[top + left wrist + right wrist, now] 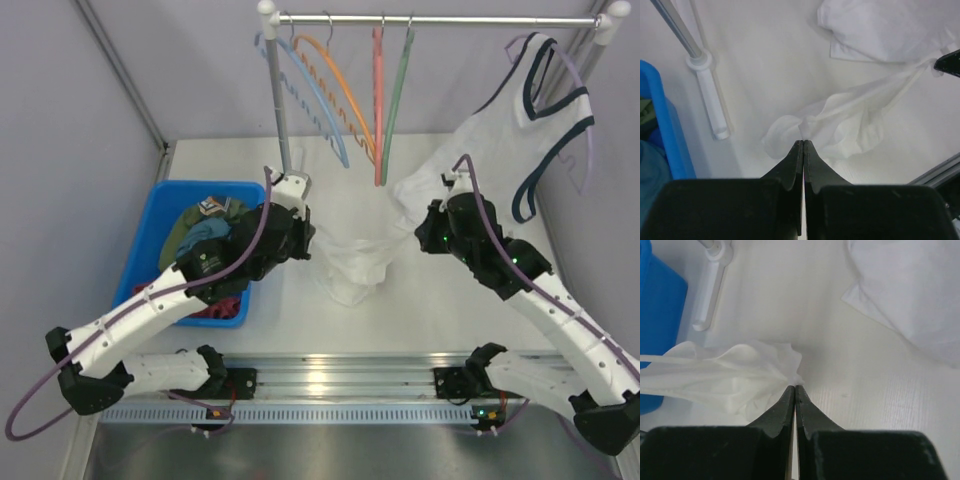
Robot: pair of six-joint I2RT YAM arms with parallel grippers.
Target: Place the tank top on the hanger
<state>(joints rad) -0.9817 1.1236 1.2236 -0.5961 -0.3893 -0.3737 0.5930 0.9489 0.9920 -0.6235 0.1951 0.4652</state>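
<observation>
A plain all-white sleeveless tank top (355, 262) of thin soft fabric hangs stretched between the two hands, its slack middle drooping toward the white worktop (420, 312). The left hand (803, 143) is pinched tight on one bunched end, and the right hand (795, 387) clamps the other. The thin sage-green plastic hanger (398, 100) hangs on the metal rail (440, 19) just beside a salmon-red hanger (378, 100), well apart from the top.

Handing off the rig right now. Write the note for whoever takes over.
Left hand: shut on one end of the tank top.
Right hand: shut on the other end.
The top sags between them over the table.
The green hanger hangs on the rail, bare.
Done: top gripped by both hands.
Left: bring top and hanger together and dress it.
</observation>
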